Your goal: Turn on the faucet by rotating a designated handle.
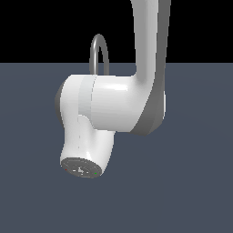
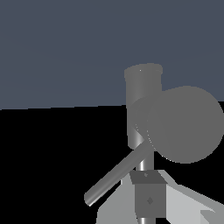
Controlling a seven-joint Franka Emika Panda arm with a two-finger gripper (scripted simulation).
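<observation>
White arm (image 1: 113, 104) blocked the frame centre, hiding all of the faucet (image 1: 99, 52) but the spout arch. Open floor (image 1: 195, 182) lay at lower right and left.

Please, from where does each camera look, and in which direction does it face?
Exterior view: off the arm, facing the white robot arm, which fills the middle and stands before the faucet; only the spout arch shows.
Wrist view: on the wrist, close to the faucet and its handle; part of the gripper shows, jaws unclear.
Shared: the faucet.
</observation>
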